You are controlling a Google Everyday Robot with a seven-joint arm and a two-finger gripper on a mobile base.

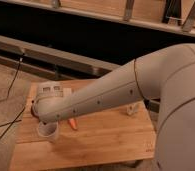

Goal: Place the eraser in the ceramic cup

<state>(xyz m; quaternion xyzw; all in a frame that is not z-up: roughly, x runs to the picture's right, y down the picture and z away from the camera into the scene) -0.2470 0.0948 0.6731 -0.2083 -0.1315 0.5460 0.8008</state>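
Observation:
The ceramic cup, small, pale and cylindrical, stands upright near the left front of the wooden table. My arm reaches in from the right, and its thick wrist hangs just behind and above the cup. The gripper is at the wrist's lower end, well above the cup's rim, with its tip hidden by the wrist. A small orange thing lies on the table just right of the cup. I cannot tell whether it is the eraser.
A dark maroon dish peeks out at the wrist's left edge. A small white object stands on the table behind my forearm. A metal rail runs behind the table. A cable lies on the floor at left.

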